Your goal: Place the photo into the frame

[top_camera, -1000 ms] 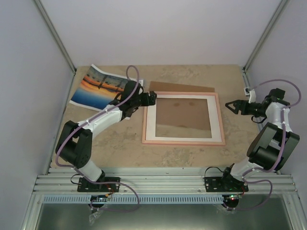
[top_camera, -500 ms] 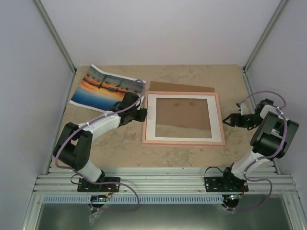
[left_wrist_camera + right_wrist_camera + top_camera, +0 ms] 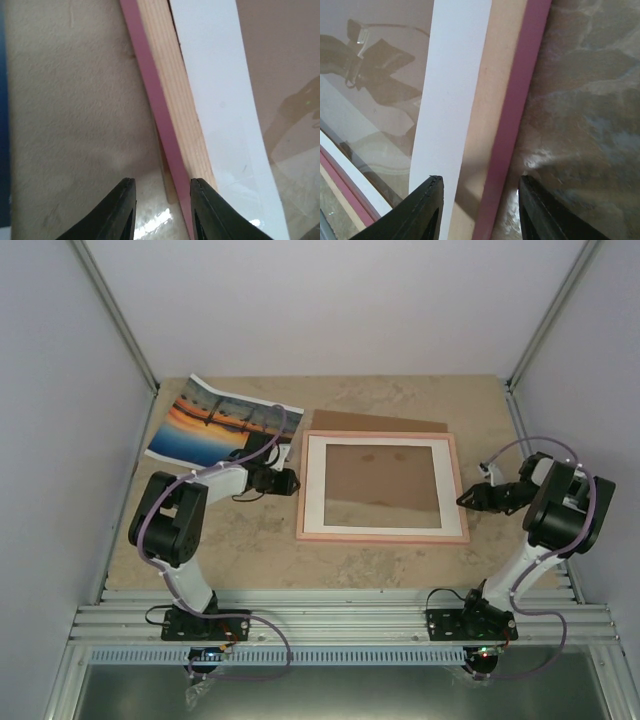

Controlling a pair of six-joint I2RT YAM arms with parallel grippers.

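TOP VIEW
- frame (image 3: 380, 436): lies flat at the centre of the desk (image 3: 400, 570). It has pink rails with a white mat (image 3: 312, 485) inside them, and brown shows through the middle.
- photo (image 3: 215, 420): face up at the upper left of the desk, outside the frame. Its nearest corner comes close to the frame's upper left corner.
- board (image 3: 380, 422): brown, a strip of it showing along the frame's upper edge.
- left end effector (image 3: 288, 482): low, at the frame's left rail.
- right end effector (image 3: 466, 498): low, at the frame's right rail.

LEFT WRIST VIEW
- left end effector (image 3: 161, 187): jaws partly apart and straddling the outer edge of the frame (image 3: 155, 100). One finger is over the bare desk (image 3: 75, 100), the other over the rail side.
- contact: a strip of desk shows between the desk-side finger and the pink edge. Cannot tell whether the other finger touches.
- mat (image 3: 215, 75): white band right of the wooden rail, with glass (image 3: 285, 100) beyond it.

RIGHT WRIST VIEW
- right end effector (image 3: 481, 182): jaws partly apart with the rail of the frame (image 3: 515, 100) between them. One finger is over the mat (image 3: 455, 75), the other over the desk (image 3: 585, 100).
- contact: cannot tell whether either finger touches the rail.
- glass (image 3: 370, 125): at the left of the view, carrying a reflection.
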